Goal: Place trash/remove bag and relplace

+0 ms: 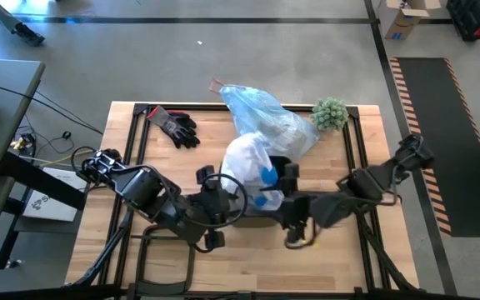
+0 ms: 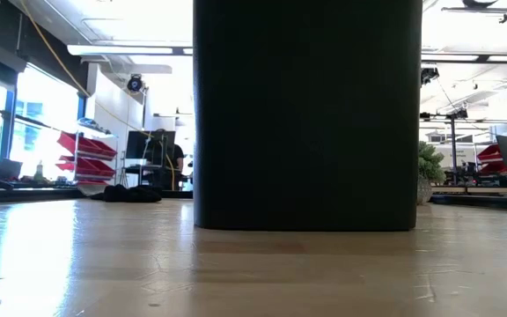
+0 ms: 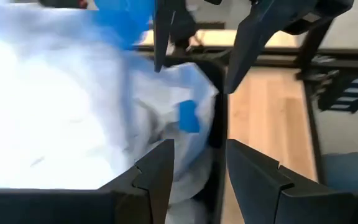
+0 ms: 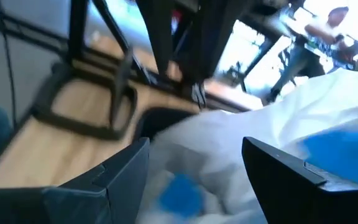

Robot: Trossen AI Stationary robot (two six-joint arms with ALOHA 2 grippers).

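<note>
1. The blue bag [image 1: 261,117] lies filled on the far part of the counter [image 1: 348,242], its reddish tie [image 1: 216,85] at the far-left end. A green plant [image 1: 329,113] sits just beside its right end, and black gloves [image 1: 173,127] lie well to its left.
2. A whiter bag [image 1: 248,162] with blue bits stands at mid-counter over a dark bin [image 2: 304,114], just near of the blue bag. This looks like the replacement liner going in.
3. The left hand [image 1: 223,200] is at the white bag's near-left side. Its wrist view shows the fingers [image 3: 157,177] apart, with the bag's edge and the bin's rim in the gap between them. They look released, not clenched on the film.
4. The right hand [image 1: 294,204] is at the bag's near-right side. Its fingers [image 4: 114,174] stand wide, with white film bulging between them. I cannot see that they pinch anything.
5. The relation that matters: the white bag sits between the two hands, which face each other across it from left and right, both about equally near. The bin's mouth faces up.
6. My judgement: the next move is to seat the liner's edge over the rim. Thin film may slip or snag.
7. No loose trash shows on the counter.
</note>
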